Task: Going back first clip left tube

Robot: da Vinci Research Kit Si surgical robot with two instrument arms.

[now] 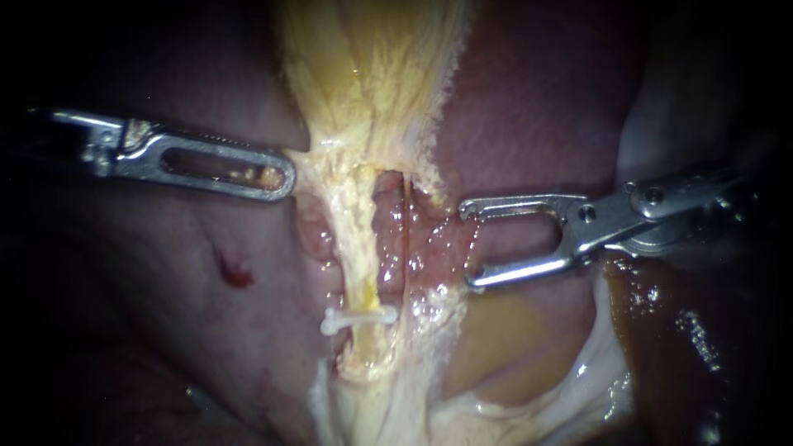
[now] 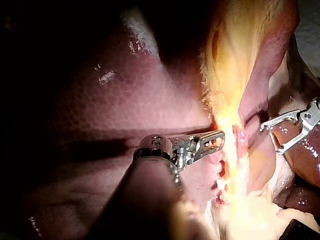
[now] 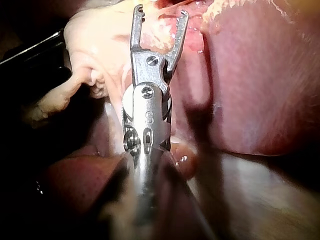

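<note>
The left tool (image 1: 282,177) pinches the yellow tissue (image 1: 372,91), while the right tool (image 1: 468,244) stands spread and empty near a white clip (image 1: 358,318) across the left tube (image 1: 361,264).

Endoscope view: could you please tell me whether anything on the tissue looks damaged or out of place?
One thing stands out: a small bright red spot on the liver, left of the clipped tube, looks like a bleeding nick or a blood drop. The white clip sits straight across that tube, not askew.
</note>
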